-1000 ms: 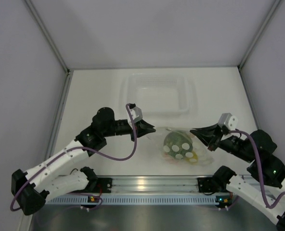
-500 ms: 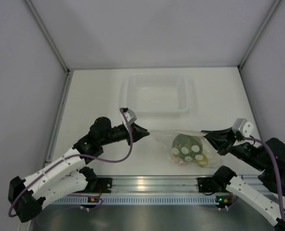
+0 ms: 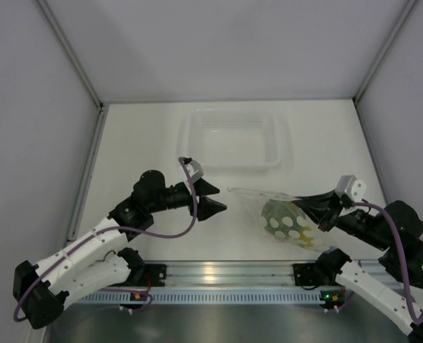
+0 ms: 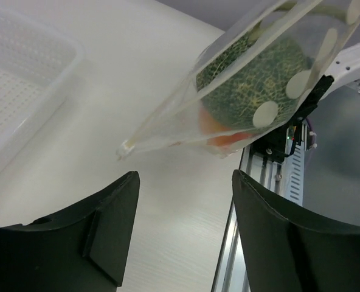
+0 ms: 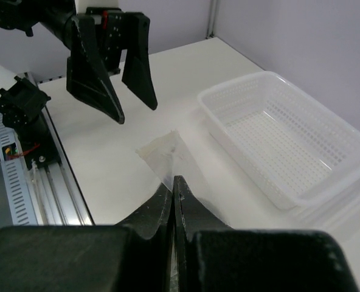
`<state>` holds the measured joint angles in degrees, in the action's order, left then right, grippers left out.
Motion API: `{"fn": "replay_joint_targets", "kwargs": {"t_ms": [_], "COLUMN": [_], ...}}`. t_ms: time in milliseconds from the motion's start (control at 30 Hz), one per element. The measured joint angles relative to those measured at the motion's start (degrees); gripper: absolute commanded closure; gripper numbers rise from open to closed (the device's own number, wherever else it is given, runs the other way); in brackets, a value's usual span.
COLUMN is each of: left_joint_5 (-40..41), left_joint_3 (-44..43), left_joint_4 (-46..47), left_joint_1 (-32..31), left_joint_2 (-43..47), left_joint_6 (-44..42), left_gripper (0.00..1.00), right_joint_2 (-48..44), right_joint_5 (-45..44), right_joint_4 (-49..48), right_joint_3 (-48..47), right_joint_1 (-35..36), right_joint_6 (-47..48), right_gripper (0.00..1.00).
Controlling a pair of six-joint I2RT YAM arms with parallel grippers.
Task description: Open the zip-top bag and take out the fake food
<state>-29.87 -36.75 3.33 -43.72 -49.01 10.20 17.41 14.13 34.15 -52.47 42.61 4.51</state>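
Top external view shows the right gripper (image 3: 310, 203) pinched shut on the zip-top bag (image 3: 253, 197), right of centre, with the fake food (image 3: 277, 216) inside. The left gripper (image 3: 221, 199), centre-left, stands spread and empty just off the bag's free corner.

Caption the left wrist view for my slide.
Open left gripper facing a corner of the zip-top bag, with green melon and orange-red fruit inside.

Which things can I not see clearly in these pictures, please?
Seal of the clear floppy zip-top bag: open or shut, too faint in every view.
Small yellow toy fruit: left wrist view, hidden behind mottled green melon.
Bag's contents: right wrist view, hidden under shut right gripper.
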Motion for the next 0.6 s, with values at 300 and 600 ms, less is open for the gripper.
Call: {"fn": "replay_joint_targets", "kwargs": {"t_ms": [300, 600], "left_joint_5": [-2.0, -10.2], "left_joint_3": [-8.6, -9.0], "left_joint_4": [4.2, 7.9], "left_joint_1": [0.0, -2.0], "left_joint_2": [-2.7, -9.4], "left_joint_6": [-1.4, -2.9], "left_gripper": [0.39, 0.41], "right_joint_2": [3.2, 3.8], "right_joint_5": [5.3, 7.7], "right_joint_4": [-0.2, -0.3], "right_joint_3": [1.5, 1.5], "right_joint_1": [0.0, 0.0], "right_joint_6": [0.5, 0.4], "right_gripper": [1.0, 1.0]}}
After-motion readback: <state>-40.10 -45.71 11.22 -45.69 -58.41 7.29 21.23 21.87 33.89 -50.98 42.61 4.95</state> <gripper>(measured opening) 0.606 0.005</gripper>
